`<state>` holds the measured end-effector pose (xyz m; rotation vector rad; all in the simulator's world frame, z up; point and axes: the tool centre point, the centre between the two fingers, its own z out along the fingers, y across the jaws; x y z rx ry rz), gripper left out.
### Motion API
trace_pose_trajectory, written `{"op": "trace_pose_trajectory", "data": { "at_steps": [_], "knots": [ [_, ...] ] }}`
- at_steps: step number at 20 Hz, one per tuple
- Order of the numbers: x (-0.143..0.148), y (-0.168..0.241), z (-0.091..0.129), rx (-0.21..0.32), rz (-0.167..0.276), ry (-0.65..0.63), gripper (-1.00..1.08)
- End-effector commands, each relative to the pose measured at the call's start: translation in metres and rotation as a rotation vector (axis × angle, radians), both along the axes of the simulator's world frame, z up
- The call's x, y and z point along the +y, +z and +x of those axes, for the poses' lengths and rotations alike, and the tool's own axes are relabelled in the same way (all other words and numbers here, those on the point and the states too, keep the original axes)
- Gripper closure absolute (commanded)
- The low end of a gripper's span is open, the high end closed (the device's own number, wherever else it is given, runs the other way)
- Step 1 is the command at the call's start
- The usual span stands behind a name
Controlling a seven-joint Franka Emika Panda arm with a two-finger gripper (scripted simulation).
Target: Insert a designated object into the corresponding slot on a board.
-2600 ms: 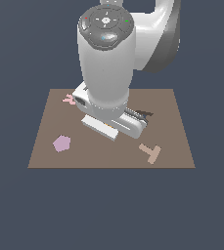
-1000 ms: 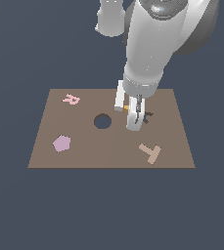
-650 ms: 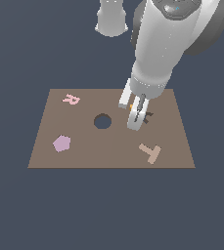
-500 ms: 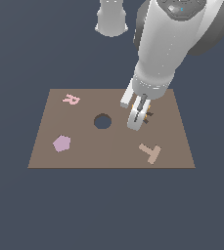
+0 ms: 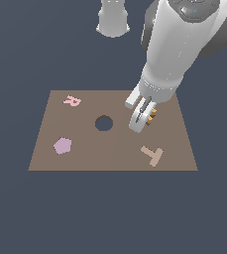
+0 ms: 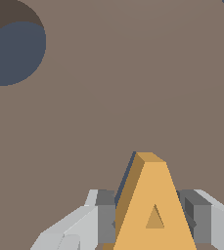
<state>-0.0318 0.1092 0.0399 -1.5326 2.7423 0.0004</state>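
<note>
My gripper (image 5: 141, 119) hangs low over the exterior view's right part of the brown board (image 5: 85, 154). It is shut on the orange-yellow letter A (image 5: 153, 115). In the wrist view the A (image 6: 155, 195) sits upright between my two grey fingers (image 6: 102, 215), close above the board (image 6: 133, 88). A thin dark strip (image 6: 127, 177) runs along one edge of the A. The A-shaped slot is otherwise hidden under the piece and my gripper.
A round dark hole (image 5: 104, 123) lies in the board's middle and also shows in the wrist view (image 6: 15, 49). A pink R (image 5: 72, 101), a pink polygon piece (image 5: 62, 145) and a tan T (image 5: 152, 155) lie on the board.
My gripper, still holding the A, has shifted slightly toward the exterior view's right and a little lower toward the board. The other pieces have not moved.
</note>
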Motion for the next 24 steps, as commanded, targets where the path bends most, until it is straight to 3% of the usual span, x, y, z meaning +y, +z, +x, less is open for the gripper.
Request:
{"op": "trace_pose_trajectory", "data": {
  "at_steps": [1,14,15,24],
  "knots": [
    [0.001,0.000,0.001,0.000,0.000,-0.021,1.08],
    [0.002,-0.010,0.002,-0.001,0.000,-0.032,1.08],
    [0.002,-0.010,0.002,-0.001,0.000,-0.032,-0.92],
    [0.002,-0.010,0.002,-0.001,0.000,-0.032,-0.92]
  ]
}}
